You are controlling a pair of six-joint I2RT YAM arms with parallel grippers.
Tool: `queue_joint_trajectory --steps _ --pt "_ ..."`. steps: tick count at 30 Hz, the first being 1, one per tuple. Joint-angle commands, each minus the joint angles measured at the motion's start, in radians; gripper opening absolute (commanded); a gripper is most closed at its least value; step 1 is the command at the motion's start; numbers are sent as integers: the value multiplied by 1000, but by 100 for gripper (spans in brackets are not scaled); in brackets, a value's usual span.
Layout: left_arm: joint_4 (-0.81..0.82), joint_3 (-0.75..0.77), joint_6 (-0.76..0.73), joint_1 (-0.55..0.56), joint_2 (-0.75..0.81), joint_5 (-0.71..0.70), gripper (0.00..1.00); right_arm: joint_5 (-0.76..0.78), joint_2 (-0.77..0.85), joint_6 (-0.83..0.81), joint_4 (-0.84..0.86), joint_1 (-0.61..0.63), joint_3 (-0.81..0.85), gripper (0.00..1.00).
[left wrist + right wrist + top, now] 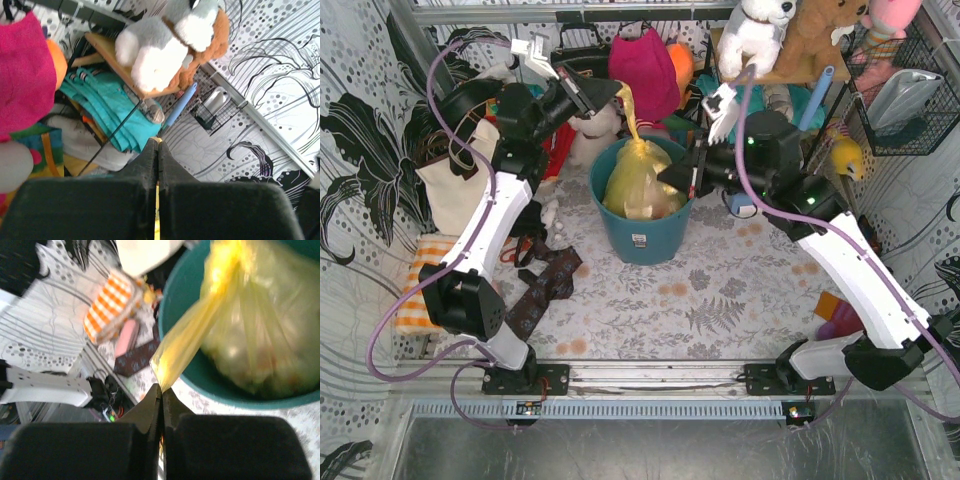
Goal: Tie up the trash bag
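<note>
The yellow trash bag [638,188] sits inside a teal bucket [645,235] at the table's middle back. Its top is gathered into a neck [638,147]. My left gripper [619,93] is shut on a yellow strip of the bag that runs up from the neck; in the left wrist view [158,144] a yellow sliver [157,200] shows between the jaws. My right gripper [663,179] is shut on a second flap at the bag's right side. In the right wrist view that gripper [161,388] pinches the stretched flap [187,340] of the bag [260,340] over the bucket rim [200,385].
A cream tote bag [455,185] stands at the left. Dark patterned ties [545,290] and an orange-checked cloth [420,295] lie on the table's left. Plush toys [760,30], a pink cloth [645,70] and a wire basket [900,95] crowd the back and right.
</note>
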State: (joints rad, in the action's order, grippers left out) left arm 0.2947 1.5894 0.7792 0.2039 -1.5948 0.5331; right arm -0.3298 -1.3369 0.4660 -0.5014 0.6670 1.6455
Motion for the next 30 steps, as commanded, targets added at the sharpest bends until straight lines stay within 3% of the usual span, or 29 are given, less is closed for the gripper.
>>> queue_joint_trajectory --steps 1,11,21,25,30 --pt "21 122 -36 -11 -25 -30 0 64 16 -43 75 0 106 0" --pt "-145 -109 -133 -10 -71 -231 0 40 210 114 143 0 -336 0" --pt "-341 209 -210 -8 -95 -276 0 96 165 17 86 0 -61 0" --pt "-353 211 -228 -8 -81 -311 0 111 214 34 92 0 -100 0" --pt "-349 84 -228 -8 -112 -287 0 149 298 99 86 0 -305 0"
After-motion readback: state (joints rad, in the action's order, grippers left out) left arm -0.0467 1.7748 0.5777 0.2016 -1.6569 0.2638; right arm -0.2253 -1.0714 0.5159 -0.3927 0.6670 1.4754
